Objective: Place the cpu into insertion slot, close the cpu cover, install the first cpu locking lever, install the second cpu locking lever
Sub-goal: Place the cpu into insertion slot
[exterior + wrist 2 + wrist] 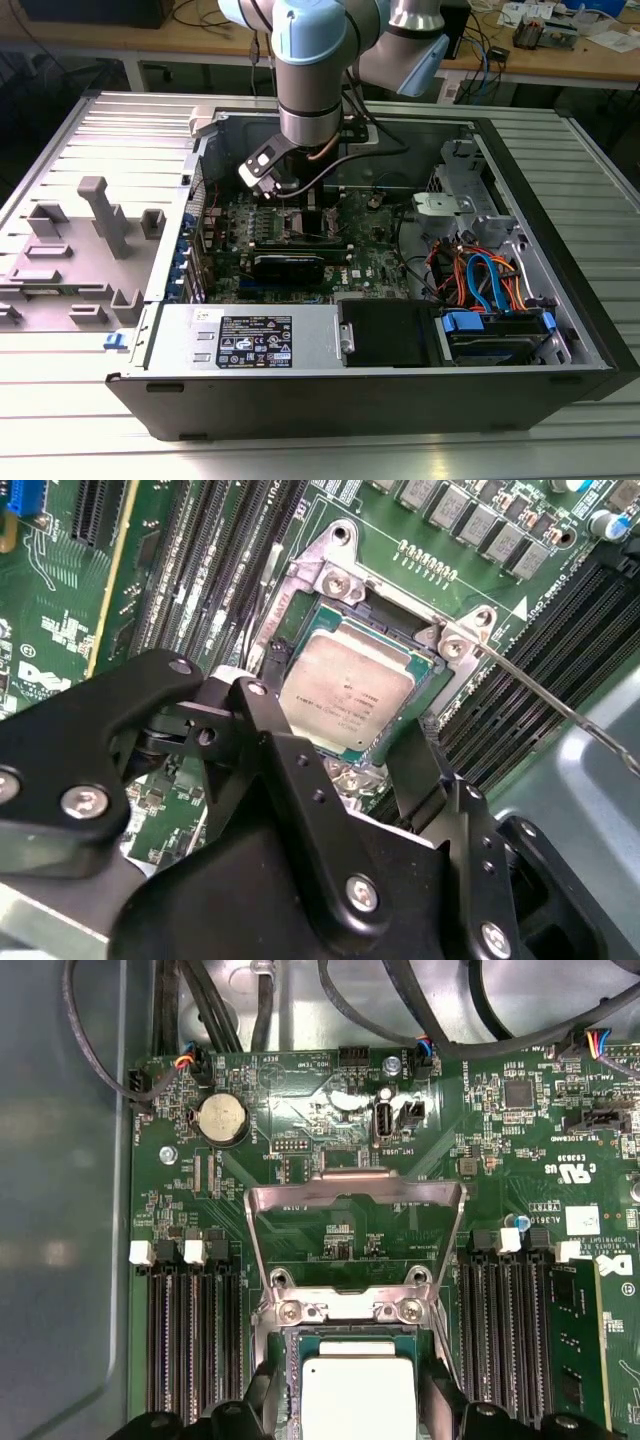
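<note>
The cpu (358, 1395), a flat silver-grey square, lies in the insertion slot (287, 1355) on the green board; in the second wrist view the cpu (345, 695) sits level inside the slot's rim (300, 620). The cpu cover (355, 1198), a thin silver frame, stands swung open on its hinge beyond the slot, with the board showing through its window. My gripper (352, 1410) hovers right over the cpu, open, with one black finger (262, 1400) on each side of the slot. A thin wire locking lever (545, 698) sticks out from the slot's corner, unlatched. In the exterior view the gripper (290, 195) reaches down into the computer case.
Long black memory slots (190, 1330) flank the insertion slot on both sides. Black cables (215, 1010) run along the case wall past the board's edge. A coin battery (222, 1118) sits on the board. A drive bay with orange and blue cables (480, 280) is at the exterior view's right.
</note>
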Robot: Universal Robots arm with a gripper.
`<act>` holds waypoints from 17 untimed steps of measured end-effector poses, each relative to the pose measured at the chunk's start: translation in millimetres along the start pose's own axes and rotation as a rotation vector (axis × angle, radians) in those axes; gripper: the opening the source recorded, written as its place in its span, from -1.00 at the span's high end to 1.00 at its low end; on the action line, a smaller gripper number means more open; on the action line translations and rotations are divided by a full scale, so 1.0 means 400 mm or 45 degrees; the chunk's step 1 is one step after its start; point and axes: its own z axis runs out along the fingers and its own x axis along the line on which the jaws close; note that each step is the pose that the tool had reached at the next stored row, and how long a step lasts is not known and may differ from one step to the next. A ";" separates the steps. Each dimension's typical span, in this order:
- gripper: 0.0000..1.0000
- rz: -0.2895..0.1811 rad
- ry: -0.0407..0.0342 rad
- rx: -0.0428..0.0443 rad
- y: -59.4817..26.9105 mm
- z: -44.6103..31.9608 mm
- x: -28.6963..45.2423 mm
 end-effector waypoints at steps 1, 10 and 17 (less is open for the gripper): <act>-0.34 0.000 -0.0002 0.000 0.000 0.000 0.001; -0.34 0.000 -0.0001 0.000 0.000 0.000 0.012; -0.34 -0.003 -0.0464 -0.001 0.002 -0.029 0.012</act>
